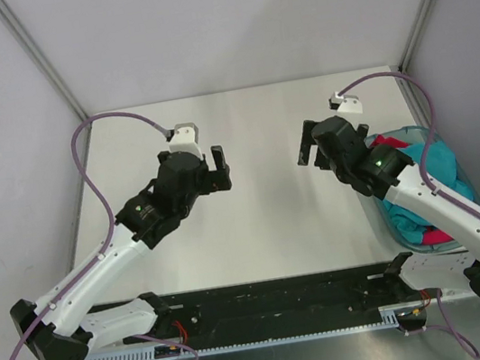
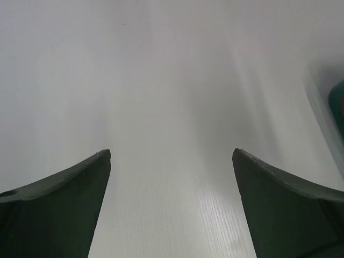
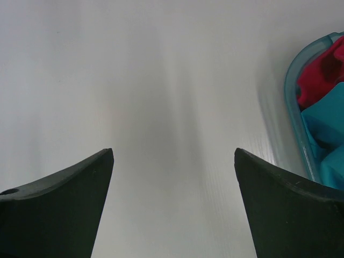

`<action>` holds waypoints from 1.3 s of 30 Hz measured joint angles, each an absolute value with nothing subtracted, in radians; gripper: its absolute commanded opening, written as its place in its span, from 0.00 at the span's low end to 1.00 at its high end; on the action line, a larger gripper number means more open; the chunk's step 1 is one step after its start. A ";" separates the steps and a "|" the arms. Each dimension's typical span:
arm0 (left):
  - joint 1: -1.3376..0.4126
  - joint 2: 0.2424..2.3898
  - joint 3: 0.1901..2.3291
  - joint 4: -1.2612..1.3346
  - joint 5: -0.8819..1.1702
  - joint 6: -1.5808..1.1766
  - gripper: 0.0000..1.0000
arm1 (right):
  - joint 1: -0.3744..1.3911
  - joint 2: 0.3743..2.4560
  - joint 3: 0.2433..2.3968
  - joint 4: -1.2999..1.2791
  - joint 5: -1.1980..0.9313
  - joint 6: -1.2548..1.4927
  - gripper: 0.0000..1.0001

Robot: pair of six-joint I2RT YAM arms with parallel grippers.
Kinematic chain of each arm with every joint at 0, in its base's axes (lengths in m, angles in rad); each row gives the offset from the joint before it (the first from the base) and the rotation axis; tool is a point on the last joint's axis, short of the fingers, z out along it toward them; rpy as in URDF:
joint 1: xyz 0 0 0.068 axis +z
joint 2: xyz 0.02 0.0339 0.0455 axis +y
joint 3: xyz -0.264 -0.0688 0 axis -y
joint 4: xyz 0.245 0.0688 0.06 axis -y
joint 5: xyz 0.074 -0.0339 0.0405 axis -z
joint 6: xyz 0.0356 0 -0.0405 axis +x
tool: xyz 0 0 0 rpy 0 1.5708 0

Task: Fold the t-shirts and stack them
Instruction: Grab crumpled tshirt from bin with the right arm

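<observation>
A teal-blue t-shirt [image 1: 440,157] and a magenta-red t-shirt [image 1: 389,143] lie crumpled in a translucent teal basket [image 1: 398,230] at the table's right edge. The right wrist view shows the magenta shirt [image 3: 321,72] above the teal one [image 3: 329,121], inside the basket rim [image 3: 293,80]. My right gripper [image 1: 305,144] [image 3: 173,152] is open and empty above the bare table, just left of the basket. My left gripper [image 1: 221,167] [image 2: 172,153] is open and empty above the table's middle left. The two grippers face each other.
The white table [image 1: 265,222] is bounded by grey walls at the back and sides. A black rail [image 1: 278,306] with the arm bases runs along the near edge. The basket's edge [image 2: 338,102] shows at the far right of the left wrist view.
</observation>
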State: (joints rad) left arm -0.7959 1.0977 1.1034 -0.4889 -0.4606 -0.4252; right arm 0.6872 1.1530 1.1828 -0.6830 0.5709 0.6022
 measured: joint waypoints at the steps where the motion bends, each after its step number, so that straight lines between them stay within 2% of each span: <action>1: -0.796 1.098 1.103 -0.492 -0.461 -0.425 0.99 | 0.687 1.153 1.183 -0.684 0.572 0.602 0.99; 12: -0.796 1.097 1.103 -0.506 -0.418 -0.389 0.99 | 0.625 1.153 1.183 -0.721 0.567 0.620 0.99; 17: -0.796 1.097 1.103 -0.513 -0.360 -0.381 0.99 | 0.481 1.145 1.181 -0.791 0.564 0.638 0.99; 26: -0.796 1.097 1.103 -0.519 -0.300 -0.382 0.99 | 0.009 1.032 1.100 -0.871 0.499 0.630 0.99; 30: -0.796 1.098 1.103 -0.520 -0.283 -0.382 0.99 | -0.157 1.044 1.069 -0.855 0.434 0.617 0.99; 39: -0.796 1.109 1.103 -0.519 -0.272 -0.382 1.00 | -0.213 1.196 1.026 -0.748 0.392 0.618 0.97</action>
